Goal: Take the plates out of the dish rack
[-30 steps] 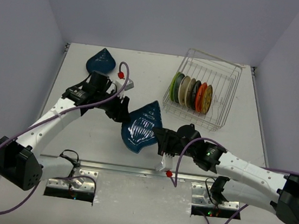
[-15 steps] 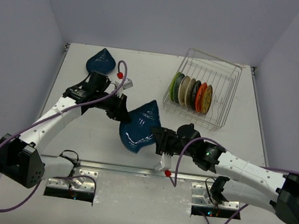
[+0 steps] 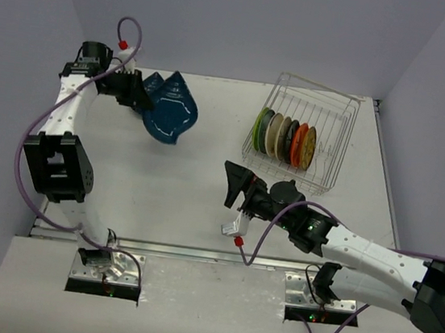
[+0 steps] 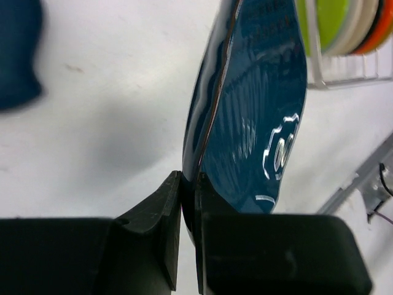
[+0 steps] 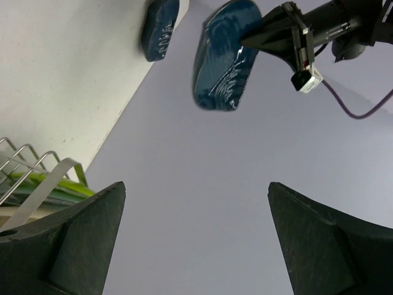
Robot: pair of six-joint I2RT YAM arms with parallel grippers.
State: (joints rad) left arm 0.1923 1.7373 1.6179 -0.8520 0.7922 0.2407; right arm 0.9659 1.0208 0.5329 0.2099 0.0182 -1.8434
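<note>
A dark blue teardrop plate (image 3: 172,112) hangs in the air at the back left, with my left gripper (image 3: 143,97) shut on its rim. In the left wrist view the plate (image 4: 258,110) stands on edge with its rim pinched between my fingers (image 4: 166,209). A second blue teardrop plate (image 3: 155,83) lies on the table behind it, partly hidden. The silver wire dish rack (image 3: 333,139) at the back right holds several upright round plates (image 3: 284,138) in green, cream, black, orange and brownish-yellow. My right gripper (image 3: 231,185) hovers mid-table, open and empty.
The white table (image 3: 202,196) is walled in by grey panels on the left, back and right. My left arm's base (image 3: 131,267) stands at the near edge, left of centre. A metal rail (image 3: 195,253) runs along the near edge. The right wrist view shows the rack's corner (image 5: 31,161) at lower left.
My right gripper let go of the blue teardrop plate and opened wide. My left arm swung up and back to the far left, carrying the plate away from mid-table.
</note>
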